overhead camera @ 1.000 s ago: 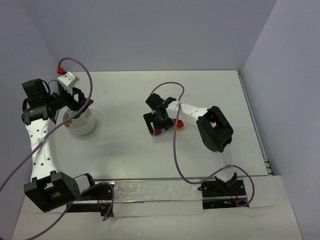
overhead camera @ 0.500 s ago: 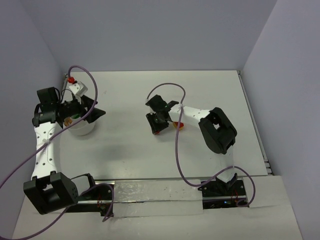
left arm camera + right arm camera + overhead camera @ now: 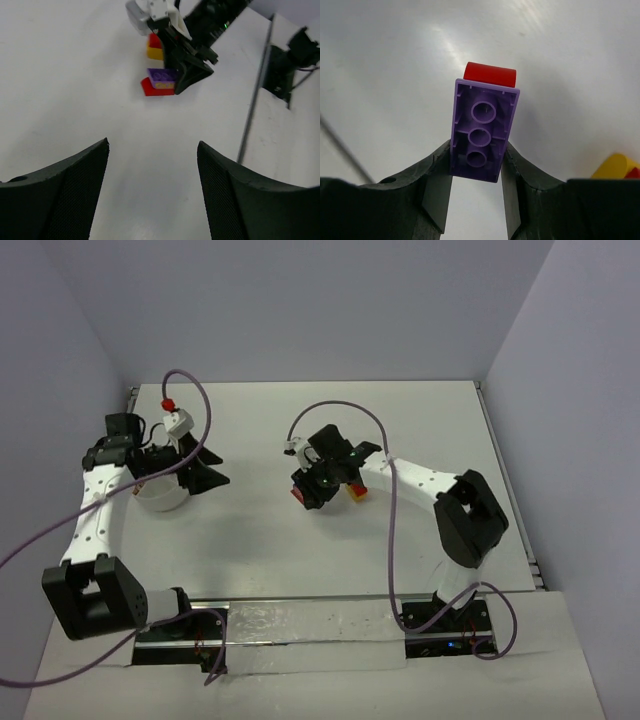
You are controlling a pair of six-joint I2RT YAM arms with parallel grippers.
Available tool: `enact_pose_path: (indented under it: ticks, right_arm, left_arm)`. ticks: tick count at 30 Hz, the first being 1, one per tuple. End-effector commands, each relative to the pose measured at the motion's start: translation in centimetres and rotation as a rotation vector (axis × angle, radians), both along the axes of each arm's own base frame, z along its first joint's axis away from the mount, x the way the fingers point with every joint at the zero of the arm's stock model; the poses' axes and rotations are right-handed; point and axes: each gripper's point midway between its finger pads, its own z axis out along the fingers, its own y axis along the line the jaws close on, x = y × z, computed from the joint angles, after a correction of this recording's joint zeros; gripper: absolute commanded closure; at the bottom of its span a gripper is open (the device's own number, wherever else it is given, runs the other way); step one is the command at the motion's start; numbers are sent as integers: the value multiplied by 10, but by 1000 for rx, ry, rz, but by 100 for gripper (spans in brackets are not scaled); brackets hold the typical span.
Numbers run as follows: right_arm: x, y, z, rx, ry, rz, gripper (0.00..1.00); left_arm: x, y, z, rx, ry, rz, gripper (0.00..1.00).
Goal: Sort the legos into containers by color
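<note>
My right gripper (image 3: 479, 162) is clenched on a purple brick (image 3: 482, 127). Its fingers (image 3: 437, 175) press the brick's two long sides, and the hollow underside faces the wrist camera. A red brick (image 3: 490, 75) shows just past the purple one's far end; I can't tell whether the two are joined. A red-and-yellow brick (image 3: 619, 167) peeks in at the lower right corner of that view.

From the top camera, the grip sits near the middle of the table (image 3: 420, 420), with the red-and-yellow brick just to its right in the frame. In the left wrist view, at the top centre, a sliver of orange (image 3: 165, 86) shows between the purple and the red.

My left gripper (image 3: 152, 195) is released, its jaws spread wide with only bare table between them. In the top view it sits at centre left, just right of the white tub (image 3: 158, 502), which the left arm partly covers. I can't make out what is inside the tub.
</note>
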Motion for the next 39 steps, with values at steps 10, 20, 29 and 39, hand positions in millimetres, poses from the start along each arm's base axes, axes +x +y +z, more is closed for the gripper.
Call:
enact_pose_path:
  ticks: [10, 20, 29, 39]
  right_arm:
    - [-87, 40, 114, 374, 144, 532, 100]
    - [-101, 44, 125, 389, 221, 552, 100]
    - [-107, 41, 138, 403, 203, 562, 100]
    - [-125, 49, 155, 408, 152, 616, 100]
  left_arm:
    - [-63, -48, 4, -240, 91, -278, 25]
    - [-44, -37, 19, -19, -24, -180, 26]
    - [-109, -76, 22, -107, 54, -395, 23]
    - [-100, -89, 26, -128, 89, -323, 23]
